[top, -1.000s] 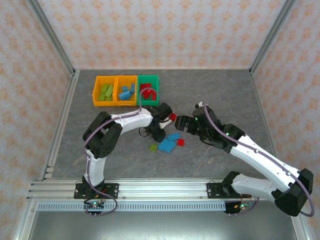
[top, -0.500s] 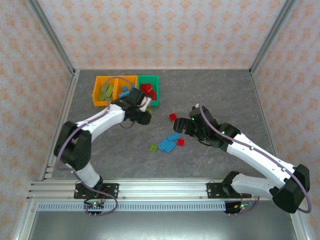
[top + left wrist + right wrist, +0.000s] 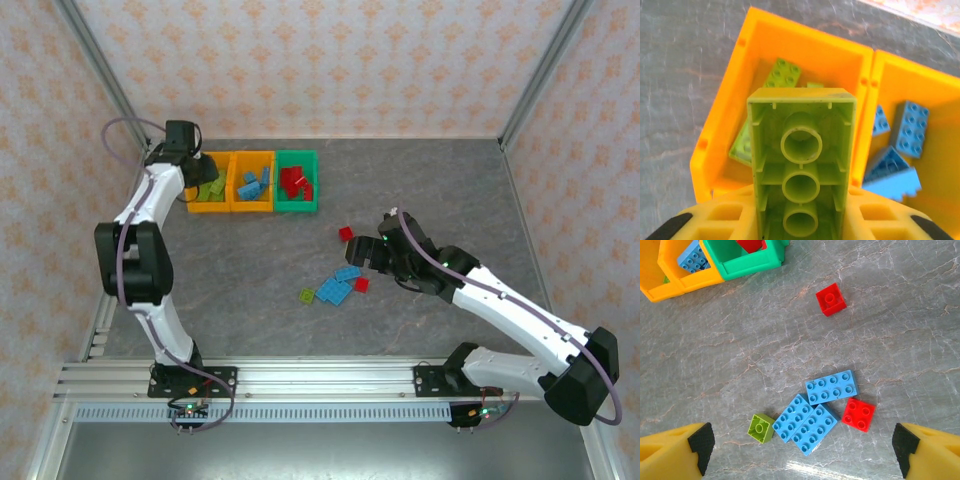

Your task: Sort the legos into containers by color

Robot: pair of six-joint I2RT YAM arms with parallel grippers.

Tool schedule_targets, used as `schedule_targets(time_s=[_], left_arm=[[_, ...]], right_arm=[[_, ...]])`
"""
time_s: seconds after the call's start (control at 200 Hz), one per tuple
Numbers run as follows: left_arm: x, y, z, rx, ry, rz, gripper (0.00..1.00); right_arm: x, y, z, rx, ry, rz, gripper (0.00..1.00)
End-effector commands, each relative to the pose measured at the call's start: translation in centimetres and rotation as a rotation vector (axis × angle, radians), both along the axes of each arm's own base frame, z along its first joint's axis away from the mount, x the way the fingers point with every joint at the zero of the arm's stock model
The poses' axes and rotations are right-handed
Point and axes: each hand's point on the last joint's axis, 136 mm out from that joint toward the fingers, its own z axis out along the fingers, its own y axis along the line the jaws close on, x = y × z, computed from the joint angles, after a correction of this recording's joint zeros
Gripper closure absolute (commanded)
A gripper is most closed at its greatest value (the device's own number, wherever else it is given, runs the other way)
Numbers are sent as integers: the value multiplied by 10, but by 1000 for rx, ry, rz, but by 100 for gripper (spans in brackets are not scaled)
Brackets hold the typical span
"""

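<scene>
The desk [image 3: 450, 180] carries three joined bins [image 3: 252, 208]. Left hand [image 3: 187, 160] grips a green brick [image 3: 801, 170] above the left bin [image 3: 722, 95], which collects greens, positioned for release. Right hand [image 3: 367, 250], fingers spread, hovers over loose legos [image 3: 831, 387] mid-desk, presumably selecting the next pick.

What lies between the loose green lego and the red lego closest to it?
Three light blue legos, lying together; the right wrist view shows it.
</scene>
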Motion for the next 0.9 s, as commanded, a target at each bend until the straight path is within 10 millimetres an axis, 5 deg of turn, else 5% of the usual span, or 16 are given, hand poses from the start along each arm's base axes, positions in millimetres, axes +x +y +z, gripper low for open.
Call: schedule_targets(time_s=[0.0,0.17,0.3,0.545,0.696,0.896], left_arm=[[6,6,2,35,56,8,51],[5,-3,24,-12,6,-3,42],[-23,-28,61,-88,-101,-34,41],[-107,-130,103,-104,-172,-312,41],[-176,-192,116,-40,-171,-626,39],[-243,-194,118,58,-94,-805,23]], right_arm=[[0,-5,7,19,-14,-28,6],[2,-5,9,23,-20,-39,6],[5,-1,5,22,-15,-36,6],[17,6,-11,-62,-3,-6,6],[41,3,-42,-227,14,12,5],[84,23,-82,-346,75,87,8]])
